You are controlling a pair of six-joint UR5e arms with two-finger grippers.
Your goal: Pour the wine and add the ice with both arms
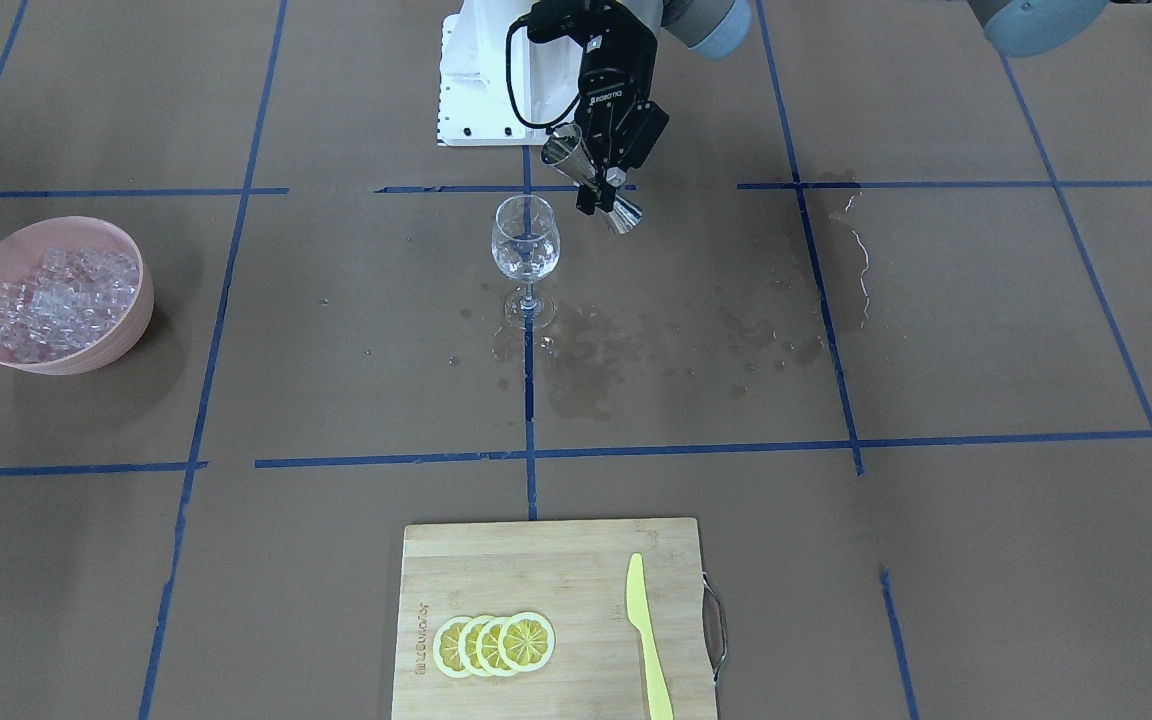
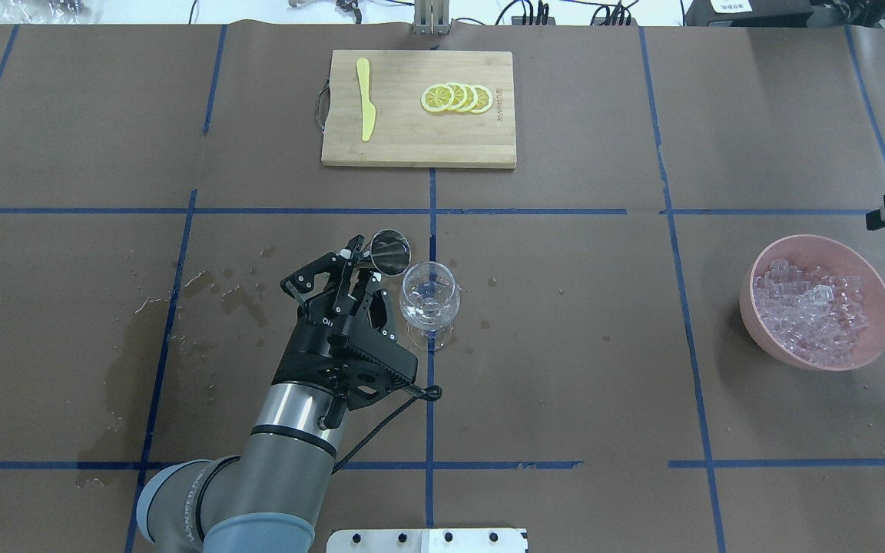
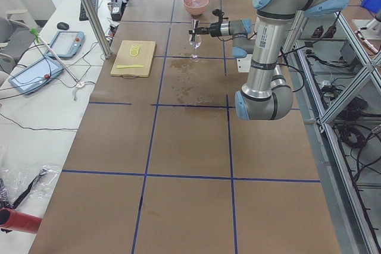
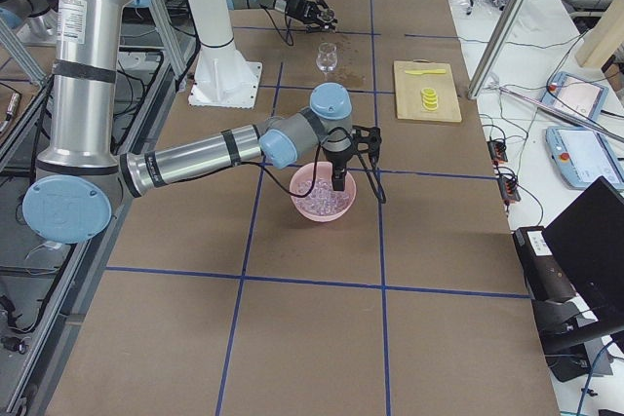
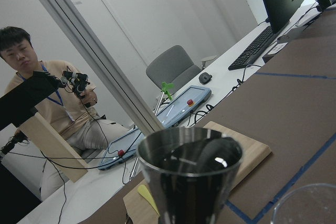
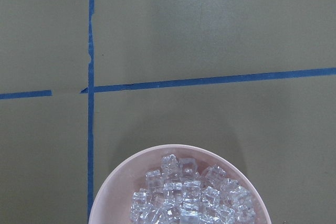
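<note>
The ice [image 1: 56, 295], a heap of small clear glassy cubes, sat piled in the round pink bowl [image 1: 126, 340] at the robot's right end of the brown paper-covered surface [image 1: 986, 330], well apart from everything else. Right above that bowl hung the right end effector [image 4: 338, 182], pointing straight down, and its wrist view looked down on the cubes. Its fingers were parted wide, and no cube showed in its grasp.

Over at the centre stood the clear stemmed wine glass [image 1: 526, 250], upright on a blue tape line. No cubes were visible inside, though whether it held liquid was hard to judge through the reflections. Just beside its rim was the left end effector [image 1: 601, 185], clamped around the waist of a steel double-cone jigger [image 1: 591, 180], which was tilted with one mouth toward the glass. Dark wet patches [image 1: 586, 370] marked the paper around the glass's foot and off to the robot's left.

Across the surface, a bamboo cutting board [image 1: 536, 560] carried four fanned yellow lemon slices [image 1: 494, 643] and a yellow plastic knife [image 1: 648, 640], all lying apart from both arms.

By the look of it, the pouring stage was only just about to start, while the ice step had not yet been done: a cube had yet to be picked and dropped into the glass.
</note>
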